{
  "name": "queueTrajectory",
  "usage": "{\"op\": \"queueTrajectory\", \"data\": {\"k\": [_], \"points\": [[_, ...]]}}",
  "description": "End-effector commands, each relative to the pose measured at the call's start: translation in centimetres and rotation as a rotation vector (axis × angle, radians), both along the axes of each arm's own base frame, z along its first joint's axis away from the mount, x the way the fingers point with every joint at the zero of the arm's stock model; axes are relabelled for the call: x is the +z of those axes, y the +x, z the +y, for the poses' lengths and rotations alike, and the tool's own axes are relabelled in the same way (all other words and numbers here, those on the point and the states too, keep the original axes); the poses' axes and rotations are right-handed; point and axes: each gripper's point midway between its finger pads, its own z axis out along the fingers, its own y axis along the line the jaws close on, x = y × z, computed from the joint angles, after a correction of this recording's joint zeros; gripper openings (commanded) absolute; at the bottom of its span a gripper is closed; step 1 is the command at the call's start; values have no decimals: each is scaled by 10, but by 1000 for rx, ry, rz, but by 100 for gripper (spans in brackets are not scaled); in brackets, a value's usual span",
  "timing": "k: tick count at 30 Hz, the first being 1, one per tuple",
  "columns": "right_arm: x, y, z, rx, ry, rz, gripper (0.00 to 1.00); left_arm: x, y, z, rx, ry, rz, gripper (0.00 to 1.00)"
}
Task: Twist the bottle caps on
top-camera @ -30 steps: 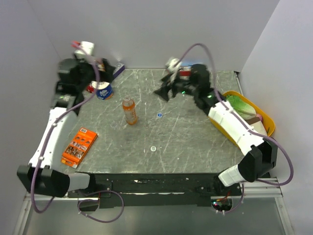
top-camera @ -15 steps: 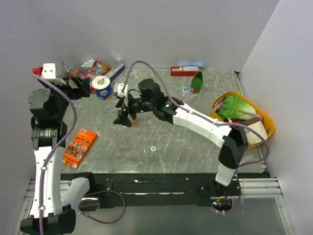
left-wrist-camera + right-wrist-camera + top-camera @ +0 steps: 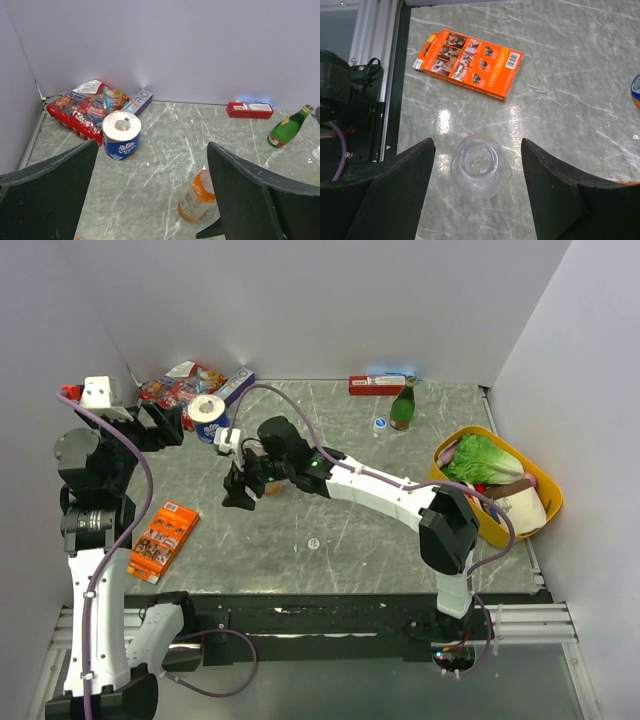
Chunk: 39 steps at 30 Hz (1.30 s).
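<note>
Orange-drink bottle [image 3: 268, 483], overhead view: standing left of centre on the table [image 3: 390, 525], half covered by the right arm, which is reaching across from its own side. Right gripper [image 3: 238, 490] is hanging just beside the bottle, toward the near-left. White table marker is lying alone on the stone, well apart from the bottle and nearer the arm bases. Left gripper [image 3: 160, 425] is being held high at the far left, near the paper roll [image 3: 207, 412], judged to be keeping out of its partner's reach. Orange carton [image 3: 160, 538], green bottle [image 3: 403, 405] and yellow basket [image 3: 548, 502] are sitting around the edges.

Left wrist view: left gripper [image 3: 152, 150] is gaping at full spread, gripping nothing. Bottle [image 3: 196, 197] is showing between the fingers but far beyond them; whether its neck is carrying a cap cannot be told. Paper roll, snack packets [image 3: 87, 107] and red box [image 3: 249, 109] are lining the far wall.

Right wrist view: right gripper [image 3: 477, 150] is standing wide, one finger on either side of a clear container [image 3: 480, 169] whose open mouth is facing the camera, neither finger touching it. Judged: the jaws are straddling it in order to take hold of an uncapped vessel, so capping is not yet begun. Orange carton is lying beyond.
</note>
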Motion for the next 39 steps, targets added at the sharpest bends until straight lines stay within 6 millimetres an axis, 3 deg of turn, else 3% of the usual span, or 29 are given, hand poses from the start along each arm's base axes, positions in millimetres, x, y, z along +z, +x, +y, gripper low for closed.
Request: {"op": "queueTrajectory", "data": {"k": [1, 6, 9, 10, 12, 14, 17, 18, 19, 20, 21, 23, 24, 25, 27, 31, 36, 39], "points": [[15, 8, 10, -23, 41, -47, 71, 6, -6, -4, -17, -31, -17, 96], [3, 10, 8, -19, 15, -44, 51, 8, -4, -6, -30, -42, -22, 96], [9, 6, 7, -6, 17, -45, 35, 8, -4, -9, -51, -32, -26, 96], [21, 3, 5, 3, 35, -60, 28, 8, -4, -11, -61, -23, -29, 96], [36, -1, 0, 17, 44, -78, 24, 8, -5, -16, -90, -5, -33, 96], [69, -12, -15, 42, 63, -92, 22, 11, -7, -23, -140, 32, -46, 96], [117, -24, -58, 78, 88, -78, 18, 11, -15, -50, -311, 79, -52, 96], [142, -31, -76, 81, 122, -93, 18, 8, -21, -68, -434, 92, -43, 96], [144, -39, -92, 98, 105, -59, 16, 7, -25, -76, -491, 91, -39, 96], [150, -30, -109, 71, 104, -60, 16, 6, -29, -85, -552, 89, -41, 96], [169, -36, -126, 79, 125, -91, 15, 3, -38, -100, -672, 85, -38, 96], [178, -35, -154, 61, 115, -72, 15, -4, -43, -121, -765, 76, -33, 96], [192, -38, -167, 51, 135, -95, 14, -9, -42, -129, -788, 89, -26, 96], [197, -39, -174, 45, 139, -99, 14, -14, -55, -160, -876, 112, -32, 96], [207, -42, -194, 26, 141, -100, 12, -21, -63, -185, -955, 179, -56, 96], [210, -56, -213, 63, 129, -170, 11, -29, -77, -228, -1129, 170, -23, 96], [215, -69, -218, 101, 152, -196, 12, -42, -77, -267, -1218, 273, -59, 96], [221, -70, -218, 89, 172, -178, 12, -47, -92, -285, -1319, 306, -94, 96]]}}
